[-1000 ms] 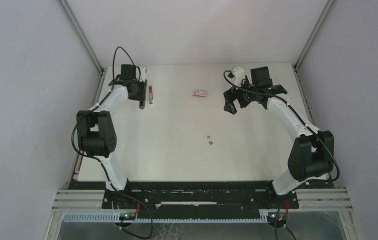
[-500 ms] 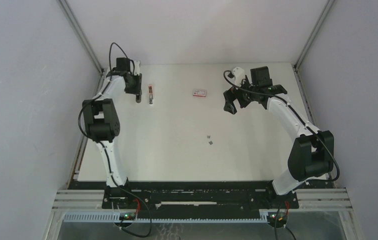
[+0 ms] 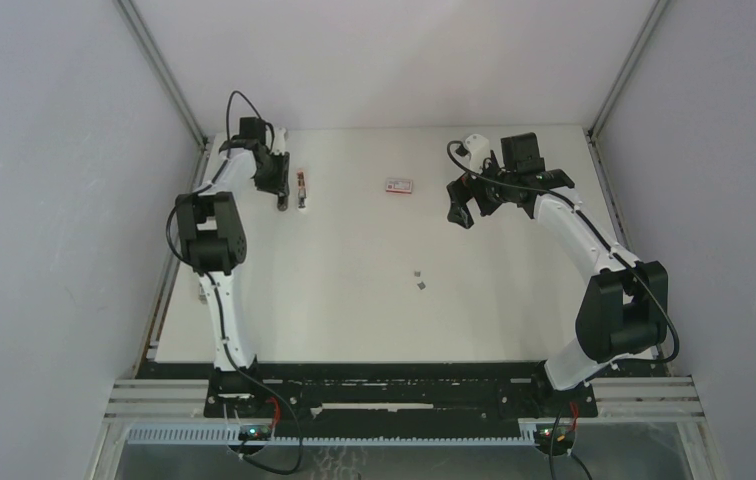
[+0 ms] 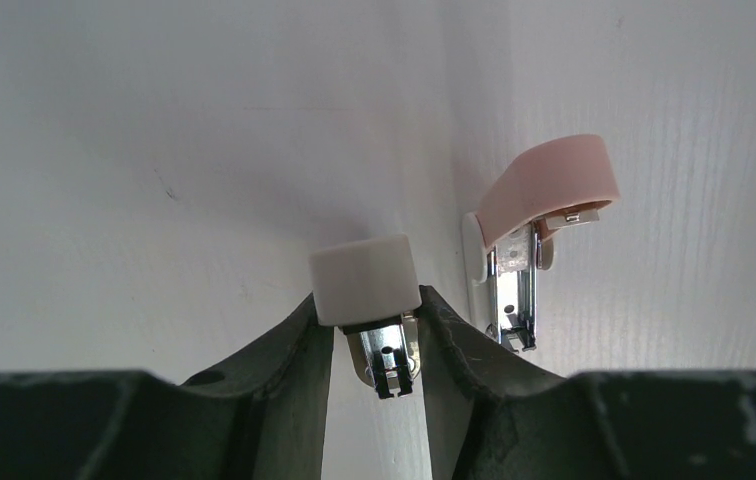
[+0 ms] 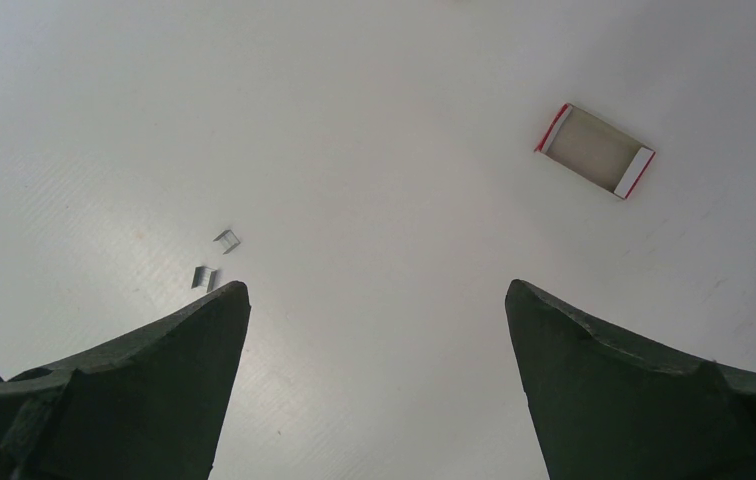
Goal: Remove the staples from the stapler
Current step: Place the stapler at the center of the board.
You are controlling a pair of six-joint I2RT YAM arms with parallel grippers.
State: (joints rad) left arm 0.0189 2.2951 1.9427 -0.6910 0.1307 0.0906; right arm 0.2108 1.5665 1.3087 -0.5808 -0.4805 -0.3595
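Near the far left corner of the white counter [image 3: 354, 320]: the stapler [image 3: 301, 188], lying flat, with its pink top curled up off the metal channel in the left wrist view. Just to its left, the left hand [image 3: 281, 196], parted only narrowly and clamped on a white-capped metal piece [image 4: 366, 280], with fingers [image 4: 284, 360] pressed against both its sides. Only a thin strip of bare counter between that piece and the stapler.

Toward the middle of the counter, well apart from both hands and from the stapler: the staples [image 5: 227, 238], a few tiny grey bits close together, lying loose and uncovered.

At the far right, raised above the surface: the right hand [image 3: 462, 214], spread wide and holding nothing. Between the two hands, nearer the right one: a small red-and-white box [image 3: 399, 185], flat on the counter, pale in the middle with red ends. Open counter between box and staples.

Counter matte white, faintly ribbed, with a few small scuffs. Plain pale grey walls at left, right and back, with metal struts running up from the back corners. Black rail along the near edge, bearing both arm bases.
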